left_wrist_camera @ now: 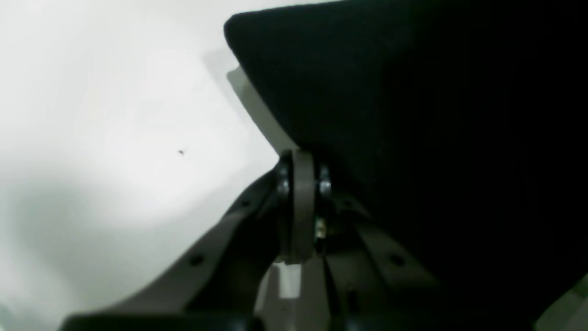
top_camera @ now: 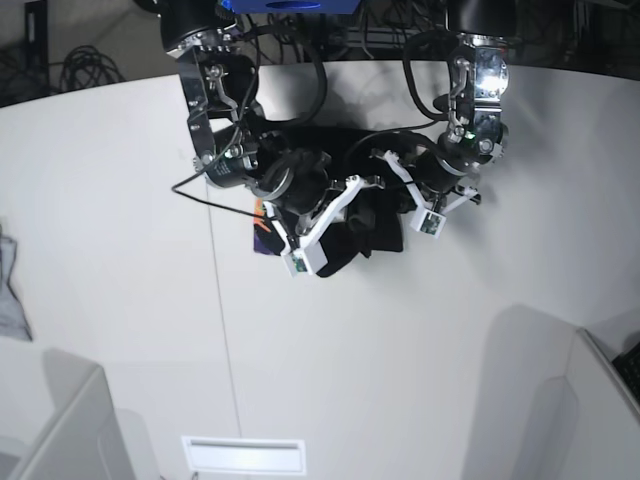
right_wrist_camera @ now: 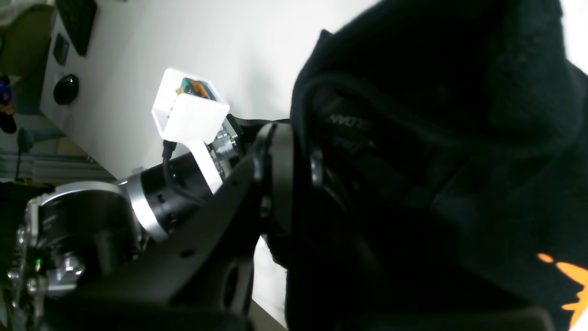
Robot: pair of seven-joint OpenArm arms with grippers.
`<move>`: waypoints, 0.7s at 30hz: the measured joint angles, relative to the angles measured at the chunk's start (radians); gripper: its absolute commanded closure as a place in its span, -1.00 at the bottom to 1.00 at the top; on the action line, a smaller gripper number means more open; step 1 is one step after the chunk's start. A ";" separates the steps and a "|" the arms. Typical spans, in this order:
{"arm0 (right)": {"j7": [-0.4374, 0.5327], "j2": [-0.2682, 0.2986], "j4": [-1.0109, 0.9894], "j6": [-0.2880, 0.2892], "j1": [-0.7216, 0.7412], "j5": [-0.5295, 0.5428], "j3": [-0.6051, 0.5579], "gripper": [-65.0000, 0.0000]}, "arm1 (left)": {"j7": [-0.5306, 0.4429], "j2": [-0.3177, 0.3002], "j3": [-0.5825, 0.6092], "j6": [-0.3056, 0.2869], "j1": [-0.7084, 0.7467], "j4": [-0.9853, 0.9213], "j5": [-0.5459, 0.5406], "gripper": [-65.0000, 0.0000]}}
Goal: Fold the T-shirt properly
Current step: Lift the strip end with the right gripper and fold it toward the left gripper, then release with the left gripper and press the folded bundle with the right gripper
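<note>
Big black cloth T-shirt [top_camera: 365, 225] bunched at upper middle of white bench [top_camera: 120, 300]. Left claw [left_wrist_camera: 301, 158] pinching shirt edge. Right claw [right_wrist_camera: 294, 184] pinching shirt collar. Shirt soft, light, floppy; grab by edges.

Probably a robotics lab, white table [top_camera: 120, 200], tangled cables [top_camera: 85, 65] behind, keyboard [right_wrist_camera: 78, 20] and mouse [right_wrist_camera: 65, 88]

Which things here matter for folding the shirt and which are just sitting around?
Part of the job:
T-shirt
left gripper, shut on the T-shirt
right gripper, in the T-shirt's folds

Just lying about:
grey cloth at the table edge
</note>
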 measured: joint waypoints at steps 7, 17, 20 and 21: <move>0.007 0.000 -0.009 -0.002 -0.001 0.006 -0.089 1.00 | 0.003 -0.002 -0.038 -0.019 0.023 0.020 -0.019 1.00; 0.076 0.003 -0.137 -0.006 0.016 -0.001 -0.087 1.00 | 0.055 -0.011 -0.179 -0.019 0.119 0.127 -0.006 1.00; 0.113 0.002 -0.136 -0.007 0.016 0.000 -0.089 1.00 | 0.073 -0.011 -0.238 -0.019 0.171 0.174 0.006 1.00; 0.119 0.002 -0.134 -0.007 0.018 0.000 -0.089 1.00 | 0.073 -0.011 -0.260 -0.019 0.194 0.189 0.008 1.00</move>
